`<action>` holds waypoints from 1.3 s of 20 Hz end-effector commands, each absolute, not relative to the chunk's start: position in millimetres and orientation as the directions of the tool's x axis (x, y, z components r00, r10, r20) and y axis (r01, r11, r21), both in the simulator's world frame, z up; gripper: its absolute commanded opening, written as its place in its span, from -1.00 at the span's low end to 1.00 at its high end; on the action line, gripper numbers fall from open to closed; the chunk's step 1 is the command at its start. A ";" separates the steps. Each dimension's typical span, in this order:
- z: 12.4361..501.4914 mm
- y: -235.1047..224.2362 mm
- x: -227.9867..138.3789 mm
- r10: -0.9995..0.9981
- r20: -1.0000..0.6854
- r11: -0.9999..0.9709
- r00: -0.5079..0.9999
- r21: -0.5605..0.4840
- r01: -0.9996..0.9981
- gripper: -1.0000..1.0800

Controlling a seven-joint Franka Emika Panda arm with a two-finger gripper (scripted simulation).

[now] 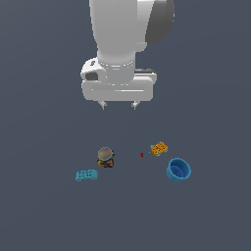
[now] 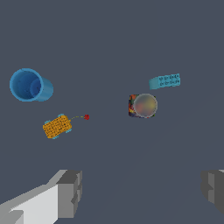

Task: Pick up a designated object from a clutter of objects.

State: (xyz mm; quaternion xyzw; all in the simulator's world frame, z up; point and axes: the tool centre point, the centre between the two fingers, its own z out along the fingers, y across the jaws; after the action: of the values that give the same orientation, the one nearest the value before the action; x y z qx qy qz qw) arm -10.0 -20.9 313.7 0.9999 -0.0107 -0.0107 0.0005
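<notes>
A: Hanging high over the tabletop [image 1: 44, 215], the pincer [image 1: 118, 104] has its jaws spread wide and holds nothing. The wrist view shows both fingers [image 2: 70, 192] with a broad gap.

B: So where's the target?

A: The blue cup [image 1: 178, 170] is well off to the exterior view's right of the pincer's line, apart from the rest, and looks upright, its mouth facing up. The orange gridded block [image 1: 159, 148] is its nearest neighbour, with a red speck [image 1: 141, 155] just beyond.

B: How best to go at it?

A: I'd shift sideways first, centre over the cup, then descend and close across the smooth wall, staying clear of the block. The grey-topped lump [image 1: 105, 157] and teal studded brick [image 1: 86, 174] shouldn't interfere.

B: And the arm?

A: Wrist pointing straight down, fingers vertical.
</notes>
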 end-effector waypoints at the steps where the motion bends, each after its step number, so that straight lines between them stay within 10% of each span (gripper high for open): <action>1: 313.7 -20.9 -10.0 -0.021 -0.021 -1.000 1.000 0.001 -0.021 0.23; 26: 261.4 33.2 40.8 0.150 0.047 -0.986 0.988 0.085 0.145 0.23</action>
State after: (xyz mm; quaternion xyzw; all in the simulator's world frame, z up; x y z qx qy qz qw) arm 33.5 21.5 270.7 0.9973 0.0604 0.0204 0.0364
